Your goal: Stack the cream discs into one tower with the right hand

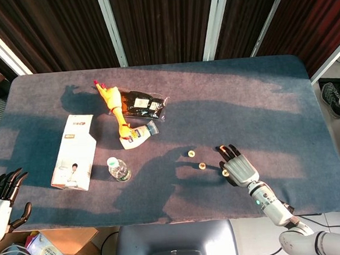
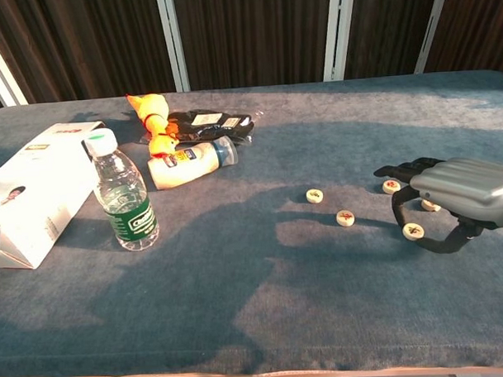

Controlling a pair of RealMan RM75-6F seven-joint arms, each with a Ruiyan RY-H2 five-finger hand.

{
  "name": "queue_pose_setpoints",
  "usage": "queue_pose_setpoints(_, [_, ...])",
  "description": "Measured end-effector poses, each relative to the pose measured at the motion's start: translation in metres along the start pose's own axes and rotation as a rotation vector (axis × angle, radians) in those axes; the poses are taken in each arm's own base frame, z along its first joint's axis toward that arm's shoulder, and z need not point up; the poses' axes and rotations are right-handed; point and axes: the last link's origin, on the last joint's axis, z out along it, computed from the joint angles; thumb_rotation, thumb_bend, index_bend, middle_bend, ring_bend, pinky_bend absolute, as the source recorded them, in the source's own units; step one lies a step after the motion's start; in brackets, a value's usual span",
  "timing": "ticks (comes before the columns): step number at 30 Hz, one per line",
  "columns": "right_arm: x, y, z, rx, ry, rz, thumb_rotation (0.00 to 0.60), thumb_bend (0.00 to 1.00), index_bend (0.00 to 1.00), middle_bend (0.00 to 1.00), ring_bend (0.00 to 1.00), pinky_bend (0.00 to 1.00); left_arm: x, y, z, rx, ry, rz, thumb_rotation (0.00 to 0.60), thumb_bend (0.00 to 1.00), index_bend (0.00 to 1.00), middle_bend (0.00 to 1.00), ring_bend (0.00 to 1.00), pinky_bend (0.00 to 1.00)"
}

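Several cream discs with red marks lie on the grey-blue table at the right. Two lie apart to the left, one (image 2: 315, 195) farther back and one (image 2: 345, 218) nearer; they also show from the head camera as a far disc (image 1: 190, 153) and a near disc (image 1: 202, 165). My right hand (image 2: 460, 189) hovers low over the others, fingers apart and curved down, pinching one between thumb and finger. One disc (image 2: 391, 185) lies just off its fingertips, and another is half hidden under the palm. My left hand (image 1: 3, 197) hangs open off the table's front left corner.
A water bottle (image 2: 122, 193) stands at the front left beside a white carton (image 2: 37, 192). Farther back lie a yellow rubber chicken (image 2: 152, 117), a cream bottle on its side (image 2: 191, 163) and a black packet (image 2: 212, 124). The table's front edge (image 2: 258, 372) is close.
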Motion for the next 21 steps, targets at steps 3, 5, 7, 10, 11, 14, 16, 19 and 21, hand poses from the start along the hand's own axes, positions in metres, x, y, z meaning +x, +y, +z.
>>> queue_pose_setpoints(3, [0.002,0.001,0.0,-0.007,0.017,0.009,0.6,0.5,0.62,0.01,0.0,0.0,0.0,0.0,0.0,0.001,0.0,0.0,0.6,0.51,0.0,0.0,0.0,0.03])
queue_pose_setpoints(5, [0.006,0.005,0.0,-0.021,0.035,0.027,0.6,0.5,0.62,0.01,0.0,0.0,0.0,0.0,0.0,0.001,0.0,0.001,0.6,0.51,0.0,0.0,0.0,0.03])
queue_pose_setpoints(7, [0.012,0.01,0.002,-0.041,0.053,0.048,0.6,0.5,0.62,0.01,0.0,0.0,0.0,0.0,0.0,0.0,0.0,0.001,0.6,0.51,0.0,0.0,0.0,0.03])
queue_pose_setpoints(10, [0.019,0.021,0.005,-0.08,0.072,0.078,0.6,0.5,0.62,0.01,0.0,0.0,0.0,0.0,0.0,0.001,-0.001,0.002,0.6,0.51,0.0,0.0,0.0,0.03])
queue_pose_setpoints(11, [0.021,0.025,0.007,-0.094,0.073,0.083,0.6,0.5,0.62,0.01,0.0,0.0,-0.001,0.0,0.0,0.0,-0.002,0.003,0.6,0.51,0.0,0.0,0.0,0.03])
queue_pose_setpoints(14, [0.022,0.035,0.01,-0.127,0.063,0.089,0.6,0.5,0.62,0.01,0.0,0.0,-0.001,0.001,0.001,-0.001,-0.004,0.004,0.6,0.51,0.0,0.0,0.0,0.03])
queue_pose_setpoints(16, [0.022,0.04,0.012,-0.143,0.053,0.091,0.6,0.5,0.62,0.01,0.0,0.0,-0.002,0.001,0.001,-0.001,-0.005,0.006,0.6,0.51,0.0,0.0,0.0,0.03])
queue_pose_setpoints(19, [0.021,0.046,0.016,-0.162,0.035,0.096,0.6,0.5,0.62,0.01,0.0,0.0,-0.002,0.001,0.001,-0.001,-0.007,0.007,0.6,0.51,0.0,0.0,0.0,0.03])
queue_pose_setpoints(21, [0.021,0.048,0.018,-0.168,0.028,0.094,0.6,0.5,0.62,0.01,0.0,0.0,-0.002,0.001,0.002,0.0,-0.008,0.007,0.6,0.51,0.0,0.0,0.0,0.03])
